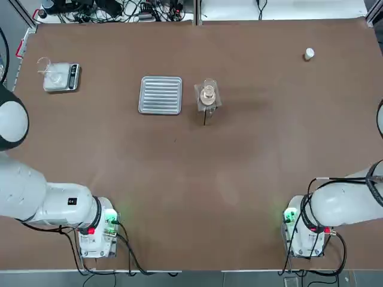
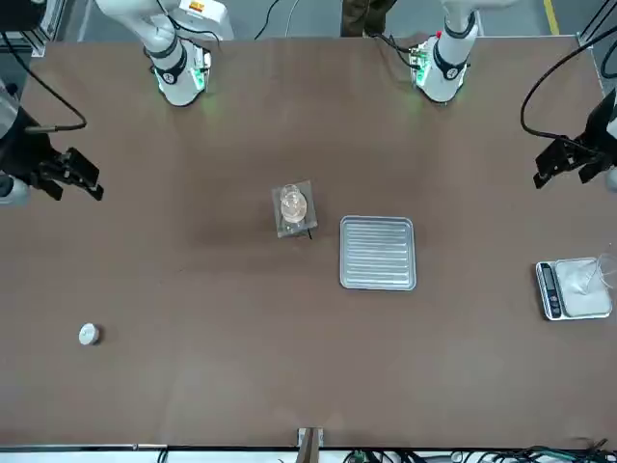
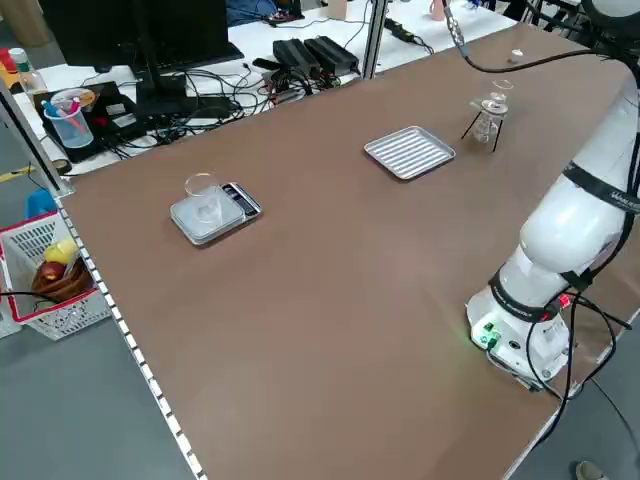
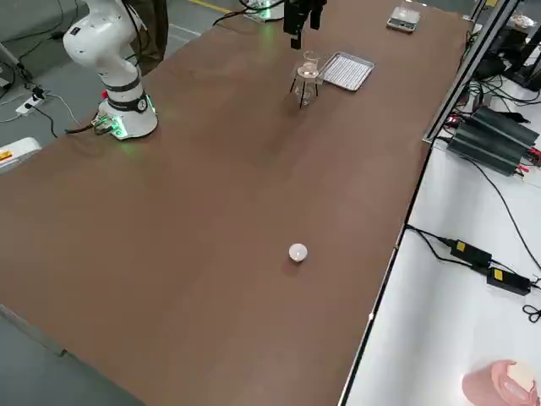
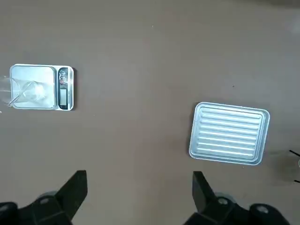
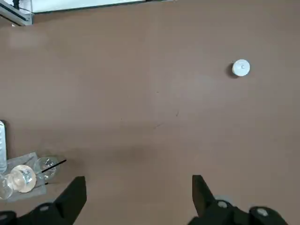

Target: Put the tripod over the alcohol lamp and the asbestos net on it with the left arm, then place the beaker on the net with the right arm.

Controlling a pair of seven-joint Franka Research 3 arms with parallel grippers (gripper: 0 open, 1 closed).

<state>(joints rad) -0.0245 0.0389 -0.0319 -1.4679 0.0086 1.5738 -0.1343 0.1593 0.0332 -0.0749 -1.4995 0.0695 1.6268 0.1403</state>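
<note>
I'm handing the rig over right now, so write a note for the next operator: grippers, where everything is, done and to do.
Left gripper: jaws open, empty, above the table's left side.
Right gripper: jaws open, empty, above the table's right side.
Setup: right of the ribbed tray, tripod over alcohol lamp, asbestos net on top, beaker on the net.
Done: all three placements.
Left: seemingly nothing; perhaps just park the arms.

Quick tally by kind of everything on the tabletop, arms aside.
Clear glass pieces: 3 (lamp, beaker, glass on the scale)
Tripod: 1
Wire net: 1
Ribbed tray: 1
Scale: 1
Small white piece: 1
Total: 8
</note>
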